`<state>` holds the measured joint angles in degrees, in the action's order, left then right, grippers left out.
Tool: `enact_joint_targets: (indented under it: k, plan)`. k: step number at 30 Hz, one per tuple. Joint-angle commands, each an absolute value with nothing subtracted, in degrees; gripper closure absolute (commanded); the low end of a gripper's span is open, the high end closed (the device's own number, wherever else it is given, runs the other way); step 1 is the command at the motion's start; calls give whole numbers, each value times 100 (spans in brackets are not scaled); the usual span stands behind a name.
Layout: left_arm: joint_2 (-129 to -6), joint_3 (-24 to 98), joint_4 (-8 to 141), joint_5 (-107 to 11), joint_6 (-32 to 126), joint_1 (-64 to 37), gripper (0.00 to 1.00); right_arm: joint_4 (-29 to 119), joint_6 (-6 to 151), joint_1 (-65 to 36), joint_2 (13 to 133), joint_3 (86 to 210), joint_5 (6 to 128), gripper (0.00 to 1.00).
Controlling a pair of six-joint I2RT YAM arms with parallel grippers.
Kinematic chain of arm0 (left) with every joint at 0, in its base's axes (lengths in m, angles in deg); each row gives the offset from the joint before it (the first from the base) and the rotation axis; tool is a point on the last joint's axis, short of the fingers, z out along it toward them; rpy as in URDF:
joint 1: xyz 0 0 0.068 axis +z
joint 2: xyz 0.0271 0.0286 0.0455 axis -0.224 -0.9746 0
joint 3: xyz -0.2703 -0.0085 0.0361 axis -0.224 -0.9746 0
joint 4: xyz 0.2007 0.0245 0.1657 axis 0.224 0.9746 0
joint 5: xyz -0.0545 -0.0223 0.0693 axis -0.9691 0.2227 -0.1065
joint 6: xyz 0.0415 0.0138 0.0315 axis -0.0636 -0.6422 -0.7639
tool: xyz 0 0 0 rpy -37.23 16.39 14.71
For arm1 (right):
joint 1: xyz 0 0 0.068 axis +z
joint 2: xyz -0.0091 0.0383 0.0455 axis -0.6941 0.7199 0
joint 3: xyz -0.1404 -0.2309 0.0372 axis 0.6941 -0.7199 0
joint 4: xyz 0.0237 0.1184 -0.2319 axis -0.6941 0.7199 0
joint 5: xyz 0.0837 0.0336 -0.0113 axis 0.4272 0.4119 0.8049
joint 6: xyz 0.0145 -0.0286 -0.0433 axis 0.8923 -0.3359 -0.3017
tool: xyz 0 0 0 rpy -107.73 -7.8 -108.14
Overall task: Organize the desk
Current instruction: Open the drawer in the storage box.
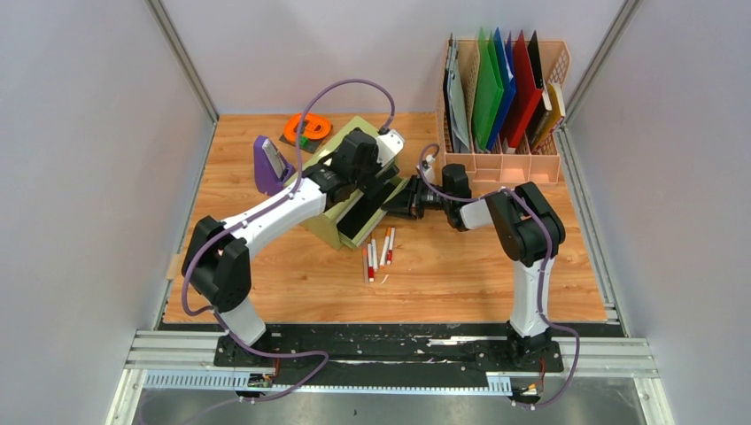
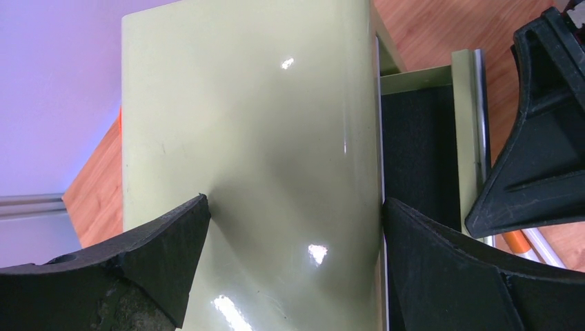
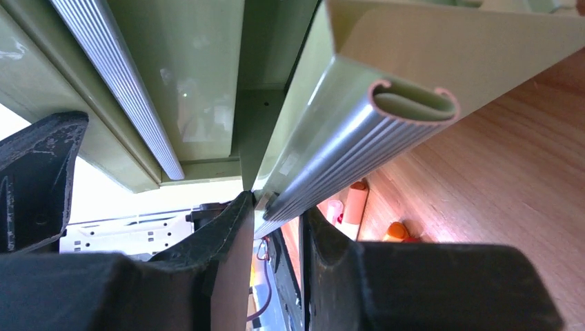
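Note:
On the wood-grain desk (image 1: 460, 274) an olive-green drawer chest (image 1: 329, 228) lies angled at the middle, its black-lined drawer (image 2: 417, 145) pulled out. My left gripper (image 2: 293, 207) is open wide over the chest's glossy top (image 2: 255, 124), fingertips close to or on the surface, gripping nothing. My right gripper (image 3: 276, 207) is shut on the drawer's ribbed silver handle (image 3: 352, 148). In the top view the right gripper (image 1: 398, 199) reaches the drawer front from the right and the left gripper (image 1: 376, 164) sits above the chest.
Several red and orange markers (image 1: 379, 252) lie on the desk just in front of the drawer. A peach file rack (image 1: 500, 164) with coloured folders stands at the back right. An orange tape roll (image 1: 307, 127) and a purple object (image 1: 268, 166) are behind the chest on the left.

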<state>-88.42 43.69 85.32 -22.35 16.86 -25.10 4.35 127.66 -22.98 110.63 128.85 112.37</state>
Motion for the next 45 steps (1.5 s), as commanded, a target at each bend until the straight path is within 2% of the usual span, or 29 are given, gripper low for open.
enact_joint_targets:
  k: [1,5,8,10,26,37,45]
  plan:
    - [-8644,4164,9012,-1869,1493,-2197,0,65,11920,-2241,10695,12912,11385,80]
    - [-8647,4084,9016,-1835,1381,-2196,0,223,11793,-2187,10769,12999,11422,58]
    - [-8658,4024,9004,-1770,1241,-2191,0,363,11635,-2187,10744,13098,11475,46]
    - [-8662,3982,8973,-1713,1130,-2187,0,588,11455,-2197,10697,13169,11521,43]
    - [-8514,3723,8832,-1861,955,-1775,0,2641,9051,-2346,9918,13068,11299,42]
    - [-8430,3695,8846,-2017,1185,-1588,0,4074,7334,-1614,9310,12730,9822,42]
    - [-7940,3889,9185,-2852,1619,-1545,0,4278,6820,-962,8982,12466,8623,45]
